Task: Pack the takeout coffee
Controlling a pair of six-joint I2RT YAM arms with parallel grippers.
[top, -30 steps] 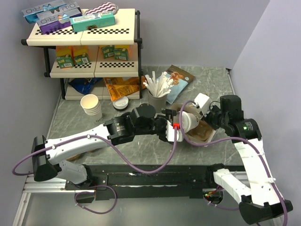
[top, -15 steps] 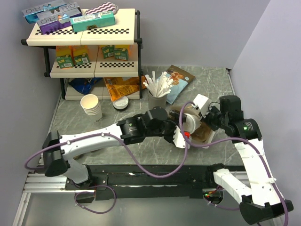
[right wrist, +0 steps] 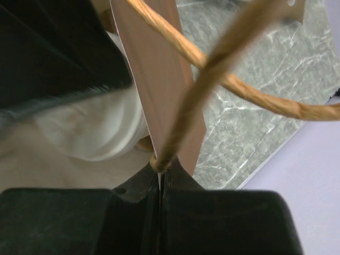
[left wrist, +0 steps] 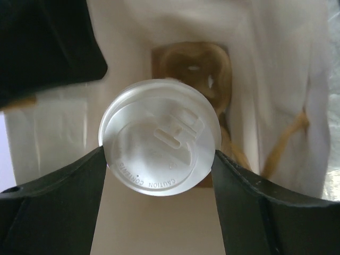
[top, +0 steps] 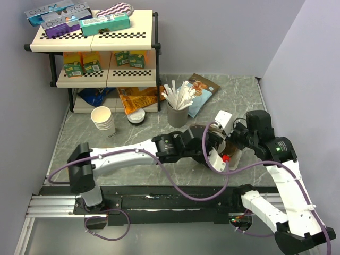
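My left claw [left wrist: 159,164] has pushed further over, right into the paper bag [left wrist: 276,79]; it squeezes the takeout coffee [left wrist: 160,137] from both sides, inside the bag now; my right claw [right wrist: 159,178] pinches the bag's edge tight; I think it is nearly packed.

light: soft, even | takeout coffee [left wrist: 159,143]: well exposed | right wrist: blurred

The takeout coffee [left wrist: 159,139] wears a matt plastic lid [left wrist: 175,127]; the bag [right wrist: 154,85] seems paper.
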